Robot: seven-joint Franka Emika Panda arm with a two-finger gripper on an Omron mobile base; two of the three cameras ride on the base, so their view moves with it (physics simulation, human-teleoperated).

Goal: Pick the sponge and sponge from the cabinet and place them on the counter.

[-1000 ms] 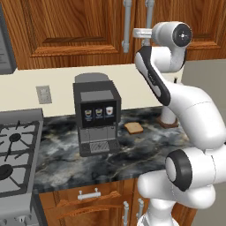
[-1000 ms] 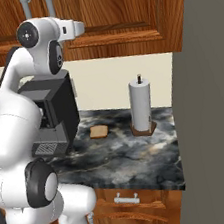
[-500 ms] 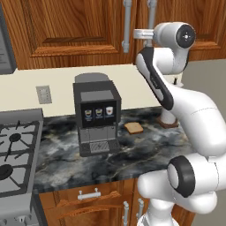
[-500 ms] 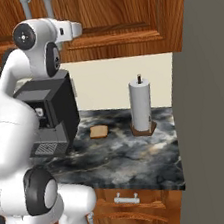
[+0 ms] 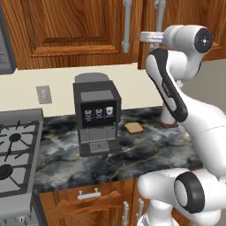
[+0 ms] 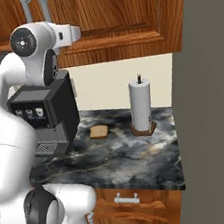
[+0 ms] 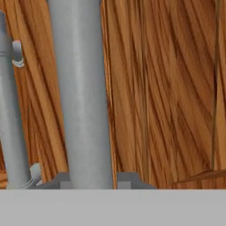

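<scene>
Up high, the tool (image 7: 90, 184) is closed on the right-hand silver bar handle (image 7: 81, 92) of the cabinet (image 5: 79, 31); the hand view shows its two dark fingertips (image 7: 59, 181) pressed against either side of the thick grey bar, with the reddish-brown door grain close behind. A second bar handle (image 7: 11, 123) runs beside the gripped one at the left edge of that view, apart from it, fixed to the wood by small mounts. From the left base view the white arm rises at the lower right, bends upward and reaches its wrist to the pair of vertical handles (image 5: 160, 17) where two panelled doors meet; the right-hand door has begun to swing open. The two sponges cannot be seen, so their place cannot be told. Below the cabinet, the bench (image 5: 145, 150) of dark marbled stone with pale veins carries a black coffee machine (image 5: 96, 117) near its left part, a tan bread slice (image 5: 133, 127) lying flat just to the machine's right, and a paper towel roll (image 6: 141, 105) standing upright on a brown base farther right, well apart from the bread. A grey stove top (image 5: 15, 154) with black burners adjoins the bench on the left, and a wall outlet (image 5: 43, 94) sits on the cream wall above it. Lower drawers with horizontal handles (image 5: 90, 194) lie beneath the bench.
</scene>
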